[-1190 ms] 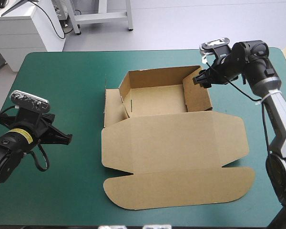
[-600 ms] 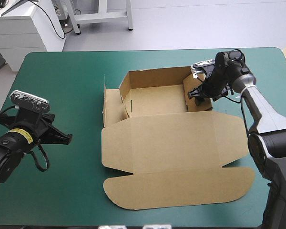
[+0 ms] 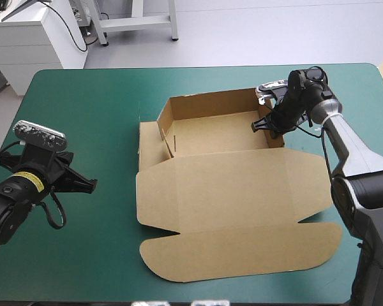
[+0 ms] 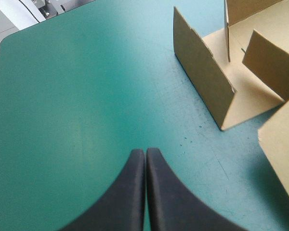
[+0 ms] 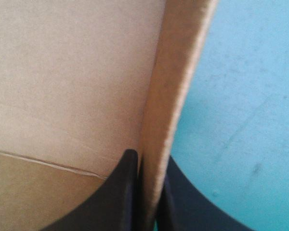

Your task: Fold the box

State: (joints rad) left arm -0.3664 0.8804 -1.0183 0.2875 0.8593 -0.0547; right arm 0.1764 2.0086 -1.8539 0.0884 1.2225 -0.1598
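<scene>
Seemingly mid-tuck on the right wall (image 5: 176,72) of the box (image 3: 230,191), pinched by the right gripper (image 5: 147,156), left gripper (image 4: 145,151) clenched empty; next, probably pressing it home.

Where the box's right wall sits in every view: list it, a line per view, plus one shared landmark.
High view: the right wall stands at the box's right side, the right tool shut on it.
Left wrist view: not in it; the box's left side, floor and front panel show.
Right wrist view: the wall rises from between the tool's fingers.
Shared landmark: the teal-green cover.
</scene>
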